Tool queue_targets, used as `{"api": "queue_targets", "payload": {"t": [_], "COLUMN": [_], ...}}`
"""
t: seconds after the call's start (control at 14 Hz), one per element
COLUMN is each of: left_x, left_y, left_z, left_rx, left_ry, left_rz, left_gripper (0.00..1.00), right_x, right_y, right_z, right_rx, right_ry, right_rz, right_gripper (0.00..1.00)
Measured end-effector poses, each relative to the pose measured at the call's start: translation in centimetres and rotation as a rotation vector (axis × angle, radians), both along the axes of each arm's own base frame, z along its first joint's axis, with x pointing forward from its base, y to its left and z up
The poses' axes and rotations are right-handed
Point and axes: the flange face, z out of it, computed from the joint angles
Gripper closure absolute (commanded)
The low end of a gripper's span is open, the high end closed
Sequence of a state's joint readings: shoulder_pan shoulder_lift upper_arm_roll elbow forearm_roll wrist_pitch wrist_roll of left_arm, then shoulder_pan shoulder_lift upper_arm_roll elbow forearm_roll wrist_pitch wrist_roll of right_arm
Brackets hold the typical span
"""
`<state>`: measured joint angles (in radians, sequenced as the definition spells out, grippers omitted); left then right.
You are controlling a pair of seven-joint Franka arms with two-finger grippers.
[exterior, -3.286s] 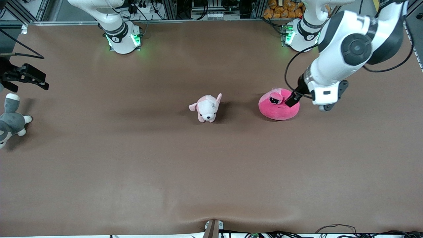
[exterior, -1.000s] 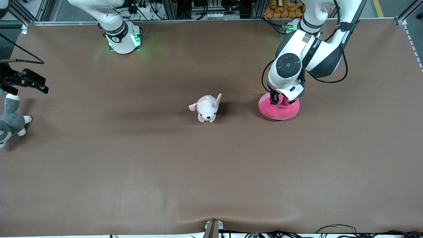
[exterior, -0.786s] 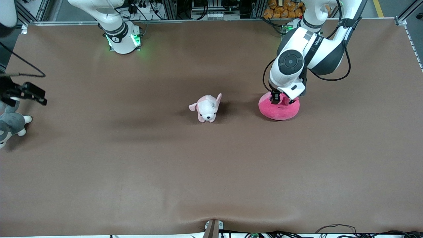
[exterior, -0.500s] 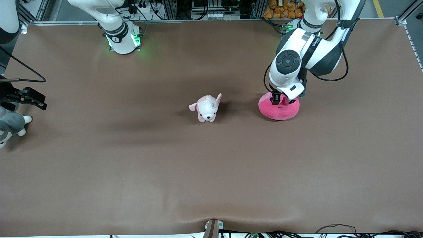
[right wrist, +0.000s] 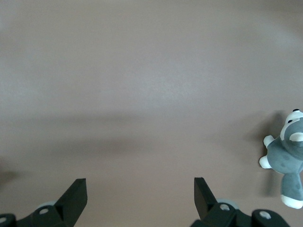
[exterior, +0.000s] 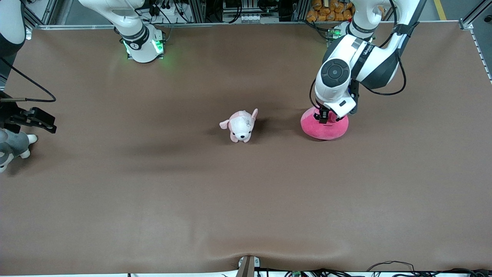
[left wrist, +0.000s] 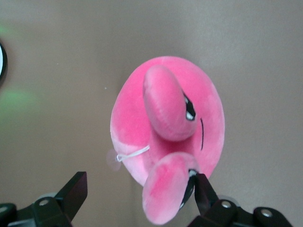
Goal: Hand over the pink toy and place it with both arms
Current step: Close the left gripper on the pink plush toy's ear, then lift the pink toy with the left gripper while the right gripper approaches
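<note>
Over the pink toy, which sits on the bench toward my left arm's end, my left tool hangs wide, ready to descend and close. My right tool waits wide near the grey plush.

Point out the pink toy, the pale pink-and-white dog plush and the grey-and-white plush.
pink toy [exterior: 326,130]: front view, on its hot-pink body below the left claw.
pale pink-and-white dog plush [exterior: 241,127]: front view, on its back.
grey-and-white plush [right wrist: 285,161]: right wrist view, on its grey body.
</note>
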<state>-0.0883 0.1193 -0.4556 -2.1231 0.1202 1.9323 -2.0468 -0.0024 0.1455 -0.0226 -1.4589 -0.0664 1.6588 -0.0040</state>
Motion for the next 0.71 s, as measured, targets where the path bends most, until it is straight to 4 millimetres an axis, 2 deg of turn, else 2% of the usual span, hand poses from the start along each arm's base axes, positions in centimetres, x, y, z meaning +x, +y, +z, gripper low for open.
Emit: {"api": "queue_targets", "payload": {"t": [0.07, 0.43, 0.64, 0.71], "left_x": [0.2, 0.5, 1.9, 2.3], "left_y": [0.3, 0.8, 3.7, 4.8], "left_z": [0.0, 0.0, 0.6, 0.8], "left_rx": [0.0, 0.0, -0.01, -0.012], "left_ry": [0.0, -0.001, 0.0, 0.006], "left_rz": [0.005, 0.016, 0.015, 0.014], "left_gripper": [0.08, 0.07, 0.07, 0.11], "right_x": [0.2, -0.6, -0.9, -1.0], "right_y": [0.9, 7.8, 10.1, 10.7], "right_z": [0.0, -0.2, 0.0, 0.1], "right_rx": [0.004, 0.086, 0.27, 0.304], "right_ry": [-0.006, 0.027, 0.116, 0.143], "right_rz": [-0.05, -0.421, -0.739, -0.827], "right_gripper": [0.0, 0.0, 0.0, 0.0]}}
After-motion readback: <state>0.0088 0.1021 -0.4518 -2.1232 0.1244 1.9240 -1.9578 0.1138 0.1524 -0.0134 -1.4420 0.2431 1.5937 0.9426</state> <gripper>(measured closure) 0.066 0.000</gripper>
